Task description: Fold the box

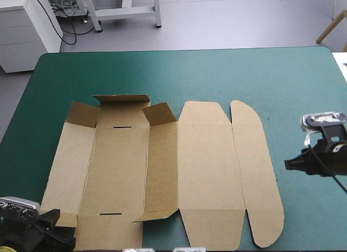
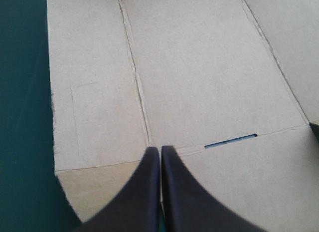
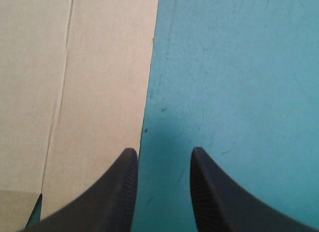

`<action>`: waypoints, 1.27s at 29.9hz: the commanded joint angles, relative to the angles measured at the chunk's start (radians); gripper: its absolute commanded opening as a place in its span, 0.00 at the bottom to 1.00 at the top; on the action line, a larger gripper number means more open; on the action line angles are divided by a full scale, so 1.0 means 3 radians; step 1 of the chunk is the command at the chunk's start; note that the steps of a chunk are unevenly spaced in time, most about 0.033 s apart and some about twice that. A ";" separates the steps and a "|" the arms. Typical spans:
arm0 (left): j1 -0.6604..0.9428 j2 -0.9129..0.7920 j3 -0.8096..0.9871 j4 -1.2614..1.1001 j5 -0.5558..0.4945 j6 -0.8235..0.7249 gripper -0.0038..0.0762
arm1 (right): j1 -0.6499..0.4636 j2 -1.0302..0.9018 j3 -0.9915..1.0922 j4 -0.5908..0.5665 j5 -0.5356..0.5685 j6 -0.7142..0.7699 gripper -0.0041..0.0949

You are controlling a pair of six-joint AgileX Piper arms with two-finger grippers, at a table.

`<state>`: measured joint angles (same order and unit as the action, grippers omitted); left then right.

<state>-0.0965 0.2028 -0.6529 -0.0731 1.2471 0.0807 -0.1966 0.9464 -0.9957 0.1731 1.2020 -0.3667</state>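
The brown box is laid almost flat on the counter; the small flaps at its far end, a flap at its near end and a long middle panel are raised a little. The left fingers are pressed together into one point, and nothing is seen held between them. They are placed over a corner part of the box, and a narrow slot is seen just ahead of them, slightly to one side. The right fingers are set moderately apart: one is placed over the long edge of the box, the other over the bare teal-green cover.
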 commanded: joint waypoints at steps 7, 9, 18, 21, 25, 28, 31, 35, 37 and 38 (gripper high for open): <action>-0.0020 0.0073 -0.0101 -0.0068 -0.0160 -0.0002 0.04 | -0.0023 -0.0946 0.0830 0.0053 -0.0383 0.0069 0.37; -0.0020 0.0073 -0.0101 -0.0091 -0.0160 -0.0002 0.04 | -0.0023 -0.1086 0.0975 0.0070 -0.0425 0.0074 0.37; -0.0020 0.0073 -0.0101 -0.0177 -0.0160 -0.0002 0.04 | -0.0023 -0.1315 0.1306 0.0249 -0.0550 0.0068 0.29; -0.0020 0.0073 -0.0101 -0.0194 -0.0156 -0.0002 0.04 | -0.0023 -0.1315 0.1335 0.0249 -0.0557 0.0055 0.24; -0.0020 0.0111 -0.0108 -0.0316 -0.0156 -0.0002 0.04 | -0.0023 -0.1315 0.1342 0.0249 -0.0557 -0.0025 0.10; -0.0020 0.0197 -0.0192 -0.0323 -0.0156 -0.0002 0.04 | -0.0023 -0.1315 0.1350 0.0249 -0.0584 -0.0044 0.02; -0.0020 0.0343 -0.0317 -0.0331 -0.0156 -0.0002 0.04 | -0.0023 -0.1315 0.1350 0.0249 -0.0598 -0.0044 0.02; -0.0020 0.0596 -0.0492 -0.0331 -0.0144 -0.0002 0.04 | -0.0023 -0.1315 0.1350 0.0249 -0.0599 -0.0044 0.02; -0.0020 0.0735 -0.0557 -0.0331 -0.0140 -0.0002 0.04 | -0.0023 -0.1315 0.1350 0.0256 -0.0599 -0.0044 0.02; -0.0020 0.0808 -0.0587 -0.0331 -0.0140 -0.0002 0.04 | -0.0023 -0.1315 0.1350 0.0256 -0.0599 -0.0044 0.02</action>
<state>-0.0965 0.3819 -0.7795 -0.1502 1.2481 0.0807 -0.1969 0.5463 -0.5681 0.2292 1.0686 -0.3687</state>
